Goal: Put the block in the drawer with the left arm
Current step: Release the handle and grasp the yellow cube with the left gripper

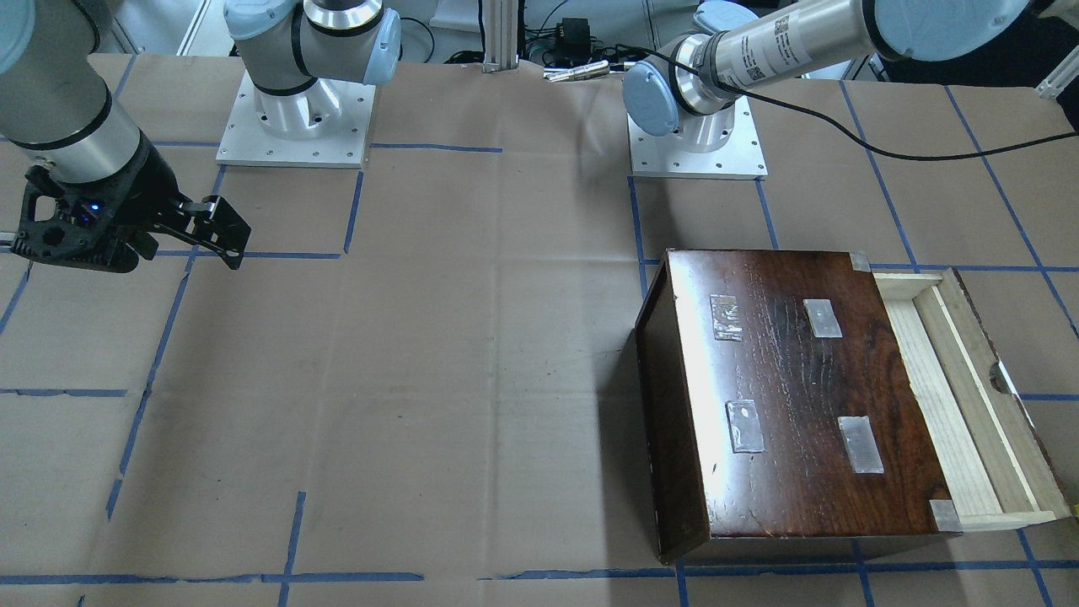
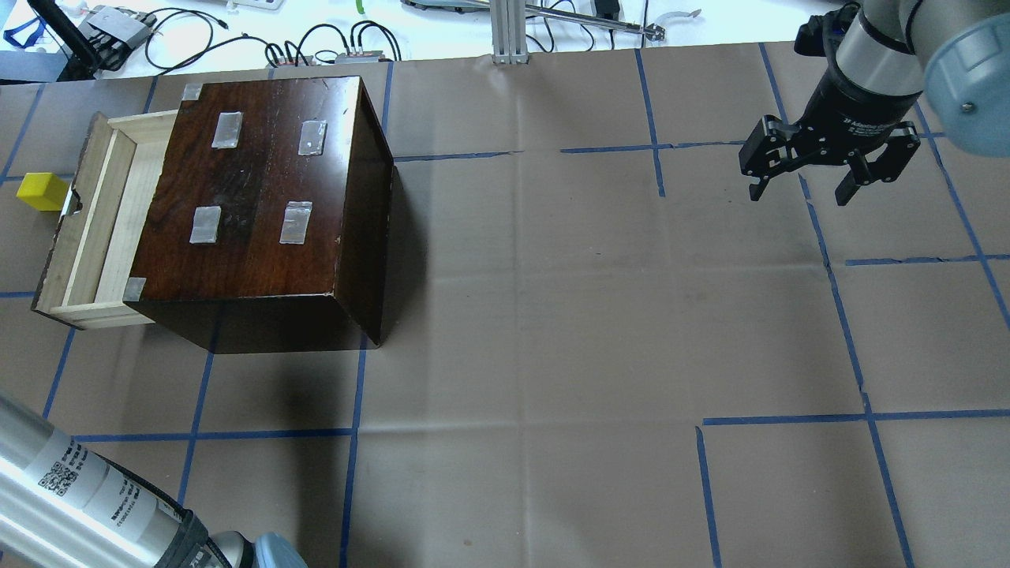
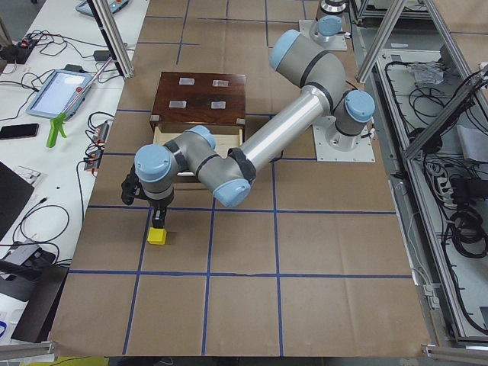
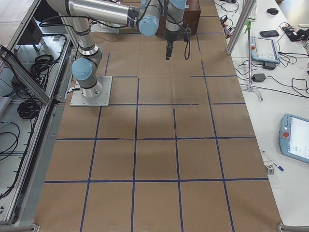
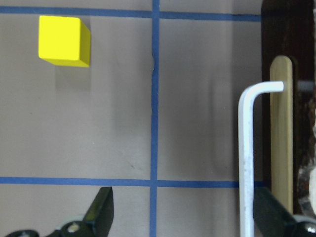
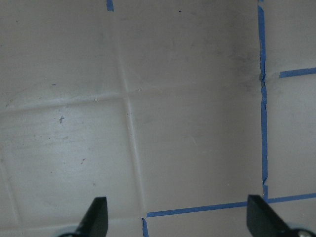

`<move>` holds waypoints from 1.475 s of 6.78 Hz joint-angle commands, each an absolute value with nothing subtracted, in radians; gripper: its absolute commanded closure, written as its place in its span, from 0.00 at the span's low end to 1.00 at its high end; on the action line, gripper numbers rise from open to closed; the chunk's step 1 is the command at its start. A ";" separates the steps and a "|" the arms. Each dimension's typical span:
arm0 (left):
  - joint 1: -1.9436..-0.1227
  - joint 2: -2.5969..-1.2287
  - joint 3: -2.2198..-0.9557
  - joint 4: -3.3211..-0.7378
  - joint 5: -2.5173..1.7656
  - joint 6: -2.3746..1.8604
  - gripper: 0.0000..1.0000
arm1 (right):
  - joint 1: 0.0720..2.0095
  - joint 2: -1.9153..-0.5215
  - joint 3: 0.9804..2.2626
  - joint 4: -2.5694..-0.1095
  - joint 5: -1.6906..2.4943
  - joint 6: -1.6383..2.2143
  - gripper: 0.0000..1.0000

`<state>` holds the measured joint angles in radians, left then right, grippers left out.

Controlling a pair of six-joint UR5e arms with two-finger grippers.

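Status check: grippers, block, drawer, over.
Left gripper open, empty. Right gripper open, far off. Yellow block on table, outside open drawer, beside its front.

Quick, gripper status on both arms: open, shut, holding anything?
Left gripper: open, empty; the block sits ungrasped ahead of it.
Right gripper: open, empty.

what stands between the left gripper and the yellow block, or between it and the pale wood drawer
Nothing visible lies between the open left gripper and the small yellow block, only taped paper. Toward the pale bare-wood drawer, only its brown front board and white handle stand beside the block and would need clearing.
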<state>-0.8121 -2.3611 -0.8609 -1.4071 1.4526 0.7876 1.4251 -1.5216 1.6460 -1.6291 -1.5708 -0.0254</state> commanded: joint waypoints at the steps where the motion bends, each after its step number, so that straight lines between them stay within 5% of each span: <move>1: -0.813 -2.553 -0.560 -1.538 1.453 0.810 0.02 | 1.425 -1.520 1.644 -1.629 -1.571 -0.025 0.00; 8: -0.825 -2.746 -0.486 -1.543 1.457 0.810 0.02 | 1.425 -1.520 1.646 -1.629 -1.571 -0.026 0.00; 10: -0.825 -2.752 -0.485 -1.540 1.457 0.808 0.36 | 1.425 -1.520 1.644 -1.629 -1.571 -0.026 0.00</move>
